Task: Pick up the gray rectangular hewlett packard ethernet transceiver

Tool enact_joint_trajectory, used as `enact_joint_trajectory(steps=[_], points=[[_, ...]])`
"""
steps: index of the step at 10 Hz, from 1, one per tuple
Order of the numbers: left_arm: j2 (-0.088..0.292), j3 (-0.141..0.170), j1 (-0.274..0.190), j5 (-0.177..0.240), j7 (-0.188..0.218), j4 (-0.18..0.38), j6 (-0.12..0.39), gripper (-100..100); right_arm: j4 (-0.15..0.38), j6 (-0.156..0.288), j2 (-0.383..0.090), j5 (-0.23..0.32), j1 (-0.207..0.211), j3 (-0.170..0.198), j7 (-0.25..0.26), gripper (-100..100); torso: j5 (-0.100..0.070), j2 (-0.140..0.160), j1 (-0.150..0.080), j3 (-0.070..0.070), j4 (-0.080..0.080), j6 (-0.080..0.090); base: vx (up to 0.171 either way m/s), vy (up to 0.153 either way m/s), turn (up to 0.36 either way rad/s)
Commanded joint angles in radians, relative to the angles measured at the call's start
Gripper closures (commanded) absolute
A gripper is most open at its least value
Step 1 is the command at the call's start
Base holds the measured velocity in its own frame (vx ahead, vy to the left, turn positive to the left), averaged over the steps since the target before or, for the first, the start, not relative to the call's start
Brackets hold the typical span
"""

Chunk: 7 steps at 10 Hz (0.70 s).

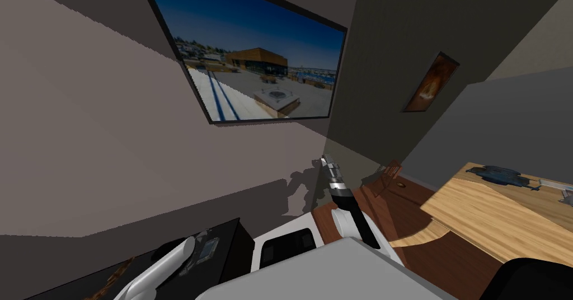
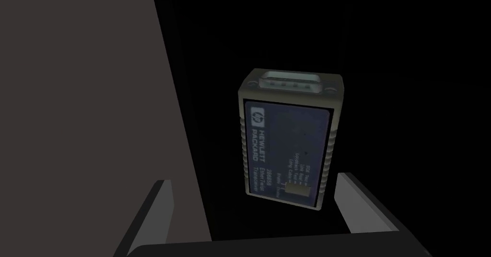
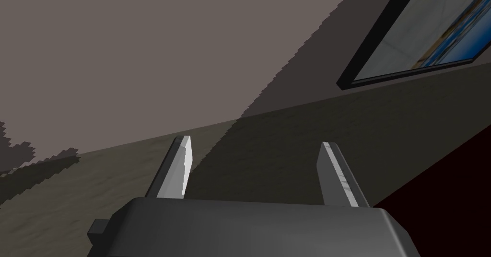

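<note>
Supporting top: black cabinet [image 1: 232, 240], beside the wall.
Right gripper [image 3: 256, 144]: fingers spread, idle, raised.
Left gripper [image 2: 253, 182]: fingers spread, above the Hewlett Packard transceiver [image 2: 287, 139], not touching.
Hewlett Packard transceiver: flat on the black cabinet, label up, off-centre between the fingers.
Grip: centre, descend, pinch the ribbed long sides.

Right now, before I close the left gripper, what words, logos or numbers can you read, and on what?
"HEWLETT PACKARD": on the dark blue label of the grey rectangular transceiver.
"hp" round logo: same label, beside the brand name.
Smaller lines on that label, apparently a model number and port markings: too blurred to read.
Large framed cityscape picture on the wall: no text.
</note>
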Motion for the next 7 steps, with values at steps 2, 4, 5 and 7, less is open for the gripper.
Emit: enact_joint_trajectory(steps=[2, 4, 5, 7], points=[[0.012, 0.015, -0.008, 0.012, -0.007, 0.045, 0.064, -100, 0.0, 0.0, 0.0, 0.0, 0.0, 0.0, 0.0, 0, 0.0, 0.0, 0.0, 0.0, 0.0, 0.0, 0.014, 0.017, -0.079], [0.031, 0.03, -0.026, 0.03, -0.021, 0.112, 0.121, -100, 0.0, 0.0, 0.0, 0.0, 0.0, 0.0, 0.0, 0, 0.0, 0.0, 0.0, 0.0, 0.0, 0.0, 0.02, 0.023, -0.154], [0.041, 0.037, -0.034, 0.038, -0.027, 0.142, 0.145, -100, 0.0, 0.0, 0.0, 0.0, 0.0, 0.0, 0.0, 0, 0.0, 0.0, 0.0, 0.0, 0.0, 0.0, 0.023, 0.036, -0.12], [0.058, 0.047, -0.047, 0.051, -0.036, 0.189, 0.185, -100, 0.0, 0.0, 0.0, 0.0, 0.0, 0.0, 0.0, 0, 0.0, -0.001, 0.001, -0.001, 0.0, 0.0, 0.029, 0.035, -0.09]])
